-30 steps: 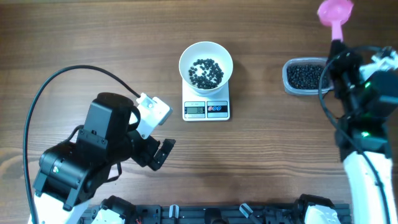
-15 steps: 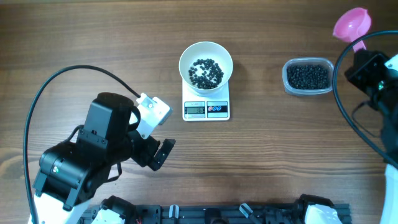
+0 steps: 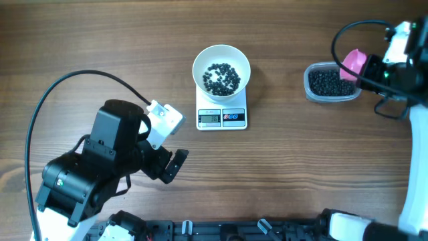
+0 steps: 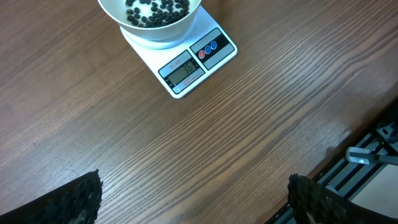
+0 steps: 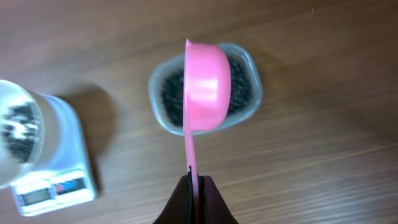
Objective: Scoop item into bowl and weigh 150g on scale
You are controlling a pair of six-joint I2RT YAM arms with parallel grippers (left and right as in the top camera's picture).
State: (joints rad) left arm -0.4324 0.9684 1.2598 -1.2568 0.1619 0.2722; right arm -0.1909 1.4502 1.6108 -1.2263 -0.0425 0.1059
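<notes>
The white bowl stands on the small white scale at the table's middle back, with a thin layer of black beads in it. More beads fill a clear tub to the right. My right gripper is shut on the handle of a pink scoop. In the right wrist view the scoop hangs on edge just above the tub. My left gripper stands open over bare wood at the front left, with the scale and bowl ahead of it.
A black cable loops over the table's left side by the left arm. A black rail runs along the front edge. Bare wood lies between the scale and the tub.
The right arm has swung the pink scoop from the far back right corner leftward over the tub's right end. The left arm, bowl and scale have not moved.
</notes>
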